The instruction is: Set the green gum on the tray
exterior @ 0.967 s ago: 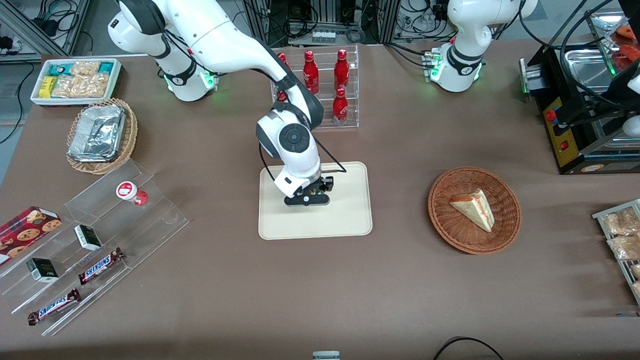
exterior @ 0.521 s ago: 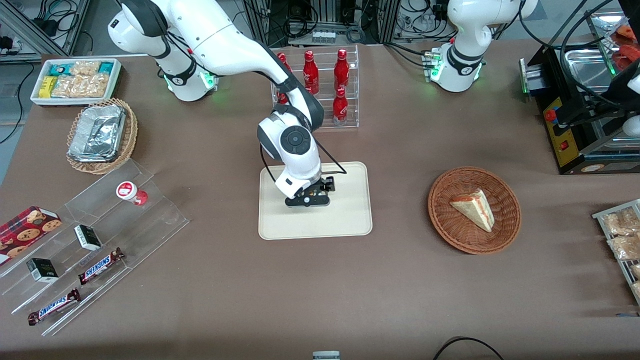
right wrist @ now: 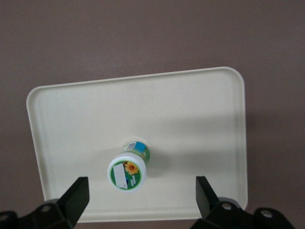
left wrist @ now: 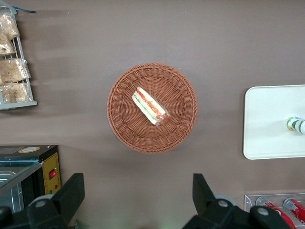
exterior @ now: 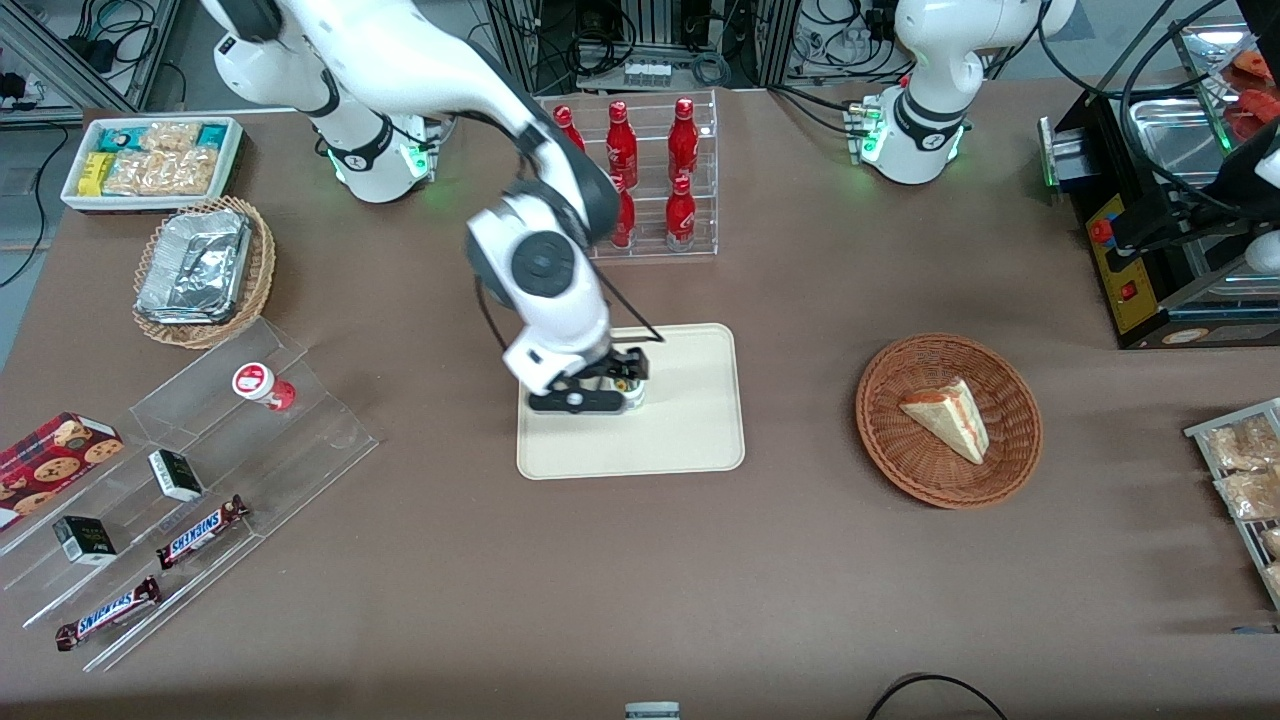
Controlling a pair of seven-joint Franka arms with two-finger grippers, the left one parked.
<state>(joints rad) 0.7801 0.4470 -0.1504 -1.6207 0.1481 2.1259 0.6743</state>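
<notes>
- Gripper [right wrist: 142, 202]: fingers spread wide and empty, raised above the gum; in the front view it appears as a dark bar at frame centre over the tray's upper left part [exterior: 580, 400].
- Change: against the front views from a moment before, the wrist has lifted and swung toward the upper left of the frame, and the gum that it covered now shows at its edge.
- Gum [right wrist: 127, 170]: stands upright on the tray, lid up, touching neither finger. In the front view only a sliver shows beside the gripper [exterior: 634, 398]; in the left wrist view it sits at the right edge of the frame [left wrist: 296, 125].
- Tray [right wrist: 190, 105]: cream, low-rimmed, holding nothing but the gum; the gum stands well inside the rim.
- Meaning for the task: the placement appears done, the gum released and resting on the tray; what remains, in all likelihood, is for the arm to withdraw without brushing the bottle.
- Red-lidded bottle [exterior: 262, 385]: stands on the clear stepped rack at the left of the front view, well apart from the tray and not part of the task.
</notes>
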